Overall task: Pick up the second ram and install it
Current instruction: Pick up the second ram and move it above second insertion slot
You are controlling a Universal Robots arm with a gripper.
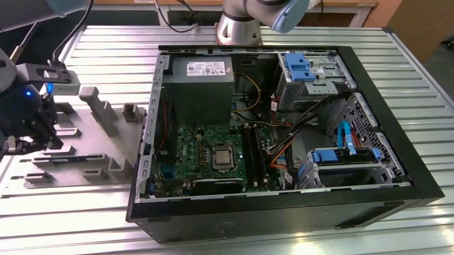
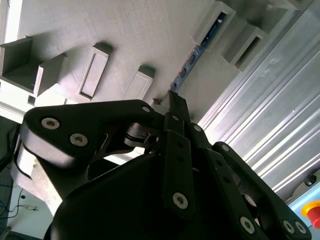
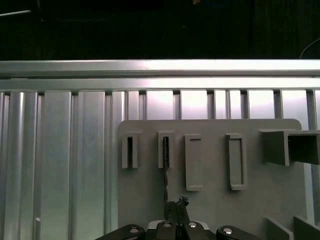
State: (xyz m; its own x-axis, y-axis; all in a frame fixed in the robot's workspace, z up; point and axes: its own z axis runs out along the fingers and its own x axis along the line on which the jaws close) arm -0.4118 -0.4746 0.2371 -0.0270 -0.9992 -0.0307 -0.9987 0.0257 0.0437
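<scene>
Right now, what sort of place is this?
Probably a robotics lab bench for computer assembly: an open PC case sits on a ribbed metal table beside a grey fixture plate with part holders, and a robot arm base stands nearby.

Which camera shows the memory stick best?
The second wrist view: the second ram stands on edge in the grey fixture, blue-green face visible. The first wrist view sees it edge-on, a thin line. The exterior view: too small to tell.

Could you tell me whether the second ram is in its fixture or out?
In. The second ram stands on edge between blocks of the grey fixture in both wrist views, with the tool at one end.
</scene>
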